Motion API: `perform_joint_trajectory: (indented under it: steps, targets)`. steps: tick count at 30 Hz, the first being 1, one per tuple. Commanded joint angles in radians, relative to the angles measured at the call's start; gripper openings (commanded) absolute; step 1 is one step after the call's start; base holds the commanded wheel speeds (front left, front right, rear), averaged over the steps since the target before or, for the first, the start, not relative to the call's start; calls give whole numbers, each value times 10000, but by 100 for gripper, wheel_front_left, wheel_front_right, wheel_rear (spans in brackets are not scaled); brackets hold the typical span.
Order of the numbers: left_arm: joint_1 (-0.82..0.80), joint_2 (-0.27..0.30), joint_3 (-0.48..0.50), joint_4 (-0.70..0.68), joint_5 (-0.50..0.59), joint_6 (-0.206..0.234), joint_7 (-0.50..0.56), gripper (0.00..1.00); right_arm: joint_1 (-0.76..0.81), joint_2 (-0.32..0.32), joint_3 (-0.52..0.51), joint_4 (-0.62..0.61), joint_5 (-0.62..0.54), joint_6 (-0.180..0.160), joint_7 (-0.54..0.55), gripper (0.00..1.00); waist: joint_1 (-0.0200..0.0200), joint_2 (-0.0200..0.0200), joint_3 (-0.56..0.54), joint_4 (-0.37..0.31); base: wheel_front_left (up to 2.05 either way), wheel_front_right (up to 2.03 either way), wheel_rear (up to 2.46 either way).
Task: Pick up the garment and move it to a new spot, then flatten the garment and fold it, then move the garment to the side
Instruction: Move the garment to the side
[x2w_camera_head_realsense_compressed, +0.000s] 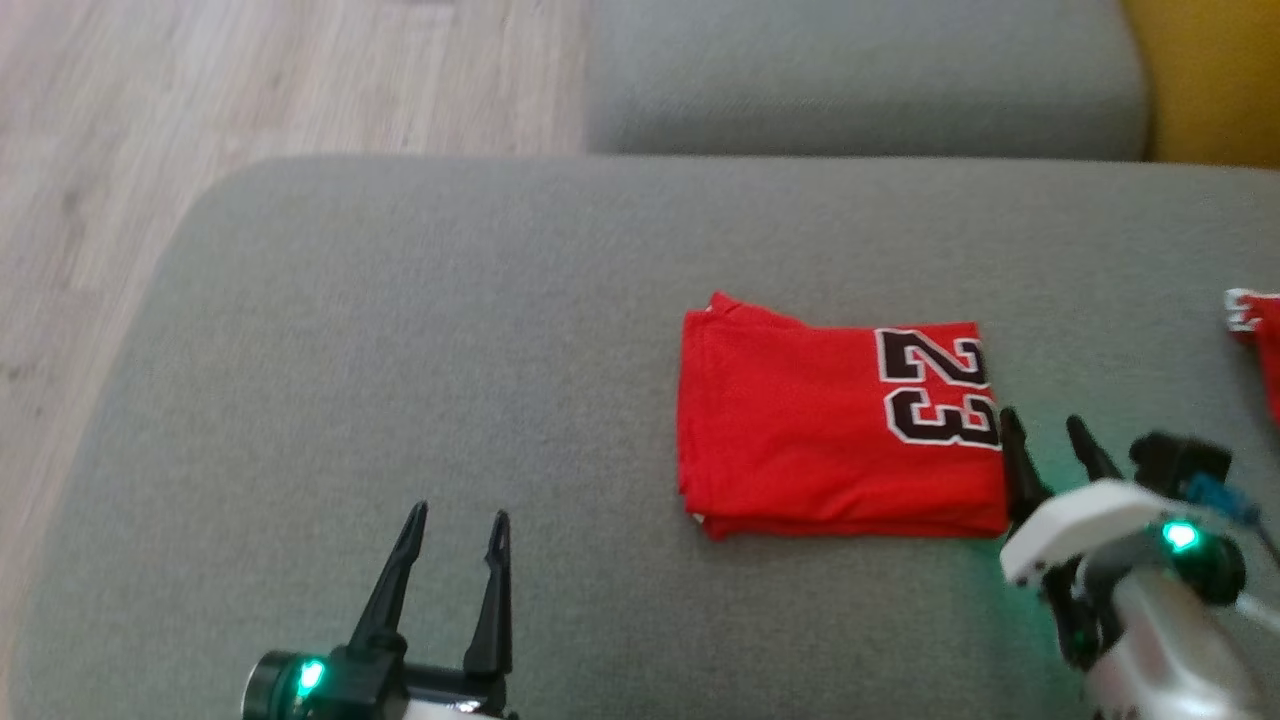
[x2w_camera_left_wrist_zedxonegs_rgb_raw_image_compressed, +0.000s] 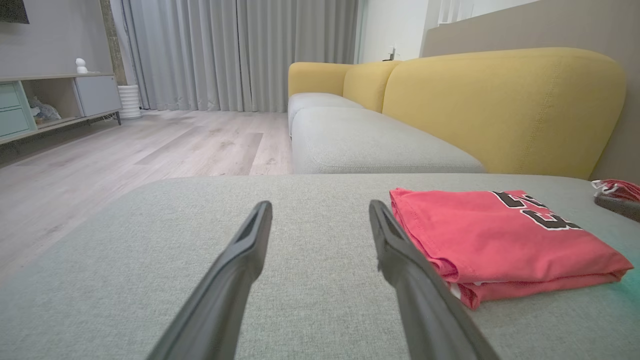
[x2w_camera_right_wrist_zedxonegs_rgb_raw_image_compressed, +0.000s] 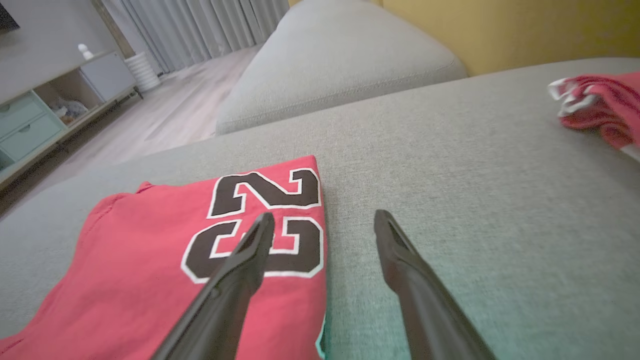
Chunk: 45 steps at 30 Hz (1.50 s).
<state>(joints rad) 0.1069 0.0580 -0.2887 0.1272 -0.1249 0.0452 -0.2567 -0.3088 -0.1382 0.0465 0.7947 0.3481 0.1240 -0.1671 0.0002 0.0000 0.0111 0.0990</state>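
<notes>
The garment is a red jersey with a black "23", folded into a neat rectangle on the grey cushion. It also lies at the right in the left wrist view and at the lower left in the right wrist view. My right gripper hovers open just at the garment's right edge, one finger over the number, holding nothing. My left gripper stands open and empty well to the left of the garment.
Another red cloth lies at the cushion's right edge. A second grey seat cushion and a yellow backrest are beyond. Wooden floor lies to the left, with a low cabinet by the curtains.
</notes>
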Motion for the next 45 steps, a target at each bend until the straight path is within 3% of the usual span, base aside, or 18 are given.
perform_joint_trajectory:
  steps: [1,5,6,7,8,13,17,27,34,35,36,40,45]
  targets:
    - [-562,-77,191,-343,-23,106,-51,100,-698,-166,243,226,175,67,223,100,-2,0,483,316,0,0,0]
    - [-776,-77,156,-310,-55,194,-51,100,-1308,-238,771,1249,540,67,853,100,-2,0,848,467,0,0,0]
    - [-801,-77,171,-304,-59,212,-51,100,-1382,-203,929,1379,694,67,910,79,-2,0,902,468,0,0,0]
    - [-801,-77,171,-304,-59,212,-51,100,-1382,-203,929,1379,694,67,910,79,-2,0,902,468,0,0,0]
    - [-821,-77,185,-294,-62,229,-51,100,-1439,-214,1076,1480,814,67,860,0,-2,0,933,463,0,0,0]
    - [-906,-77,282,-262,-56,284,-51,100,-1723,-499,1774,1794,1129,67,250,0,-2,0,1013,198,0,0,0]
    - [-988,-77,318,-347,-55,314,-51,100,-2238,-1202,2203,1943,1037,67,-35,0,-2,0,1100,-243,0,0,0]
    - [-1278,-77,212,-696,-160,504,-51,100,-3778,-4040,2789,1827,516,67,208,0,-2,0,1829,-1368,0,0,0]
    - [-1772,-77,225,-841,-98,575,-51,100,-4619,-5878,2230,1480,206,67,539,0,-2,0,2533,-1643,0,0,0]
    - [-1831,-77,240,-844,-58,554,-51,100,-4679,-6041,2113,1482,160,67,637,31,-2,0,2601,-1656,0,0,0]
    - [-1885,-77,262,-826,-21,536,-51,100,-4725,-6154,1974,1490,103,67,693,100,-2,0,2628,-1659,0,0,0]
    - [-1983,-78,385,-816,-297,504,-51,100,-4552,-5986,1611,1421,-167,67,779,100,-2,0,2410,-1638,0,0,0]
    - [-1809,-78,240,-343,-785,446,-51,100,-3437,-4657,1251,1080,-358,67,172,100,-2,0,1334,-1483,0,0,0]
